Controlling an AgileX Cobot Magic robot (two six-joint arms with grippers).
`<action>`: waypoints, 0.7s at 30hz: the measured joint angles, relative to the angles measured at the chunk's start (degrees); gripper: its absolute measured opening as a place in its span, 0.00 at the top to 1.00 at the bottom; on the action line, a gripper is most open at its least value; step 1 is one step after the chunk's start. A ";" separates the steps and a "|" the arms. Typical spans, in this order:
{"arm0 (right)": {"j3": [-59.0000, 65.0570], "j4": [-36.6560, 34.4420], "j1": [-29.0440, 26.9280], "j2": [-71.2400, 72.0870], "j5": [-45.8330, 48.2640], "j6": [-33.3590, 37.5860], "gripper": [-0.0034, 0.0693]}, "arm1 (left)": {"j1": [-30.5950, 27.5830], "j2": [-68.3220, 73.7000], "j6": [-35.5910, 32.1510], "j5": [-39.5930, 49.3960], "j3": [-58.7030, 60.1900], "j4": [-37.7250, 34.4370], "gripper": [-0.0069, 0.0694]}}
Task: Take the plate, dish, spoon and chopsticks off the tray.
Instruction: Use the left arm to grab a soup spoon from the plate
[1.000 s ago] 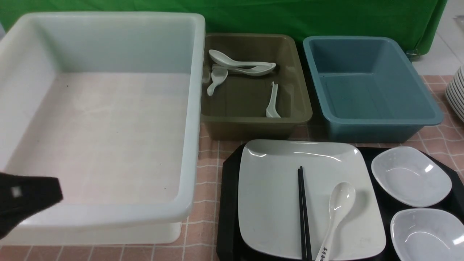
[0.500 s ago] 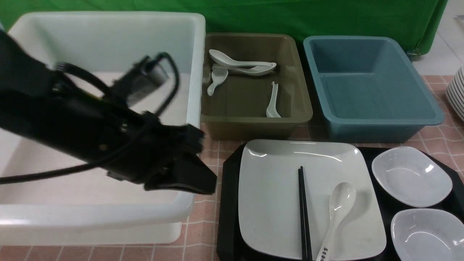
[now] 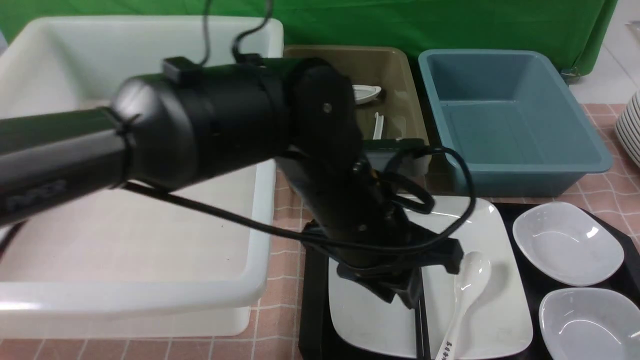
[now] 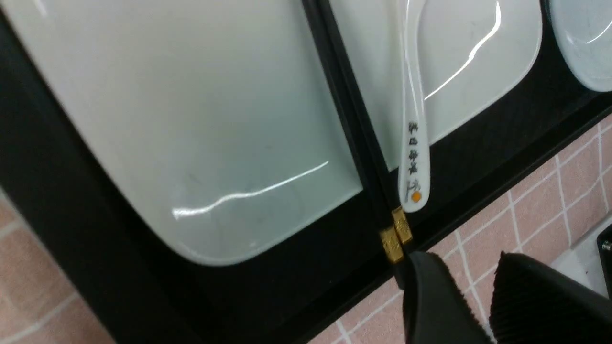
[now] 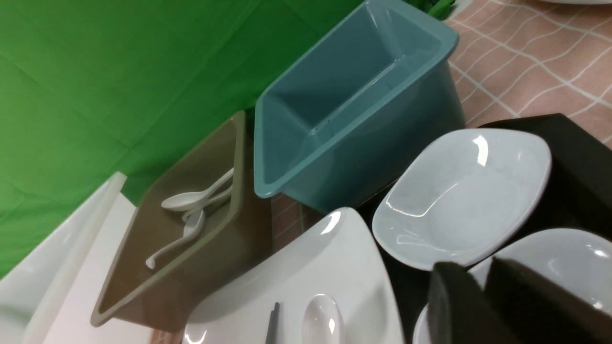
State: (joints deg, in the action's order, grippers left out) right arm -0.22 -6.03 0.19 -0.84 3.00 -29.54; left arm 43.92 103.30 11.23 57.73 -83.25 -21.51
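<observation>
The black tray carries the white square plate and two small white dishes. The black chopsticks and the marked spoon lie on the plate. My left gripper hangs over the plate just above the chopsticks. In the left wrist view it is open and empty, close to the chopsticks' gold ends, beside the spoon's handle. My right gripper is held short of the nearer dish, its jaws a narrow gap apart and empty.
A big white bin stands left of the tray. Behind the tray are an olive bin holding several plain white spoons and a blue bin. A stack of white plates shows at the right edge.
My left arm has swung from the far left across the white bin to above the plate, and its jaws have come apart.
</observation>
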 joint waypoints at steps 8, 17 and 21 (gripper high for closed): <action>-6.88 0.00 0.34 -1.93 3.76 6.97 0.91 | 0.27 4.37 0.35 -3.17 -3.61 -2.38 0.56; -10.40 0.00 1.28 -14.01 5.07 10.71 0.91 | 0.32 18.81 -1.68 2.87 -24.16 -0.82 0.56; -10.40 0.00 1.28 -17.86 5.98 10.71 0.90 | 0.32 25.49 -4.10 3.39 -31.49 -0.28 0.56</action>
State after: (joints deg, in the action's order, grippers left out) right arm -10.62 -6.03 1.47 -18.69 8.97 -18.83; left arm 44.23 128.79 7.13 61.12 -114.73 -21.78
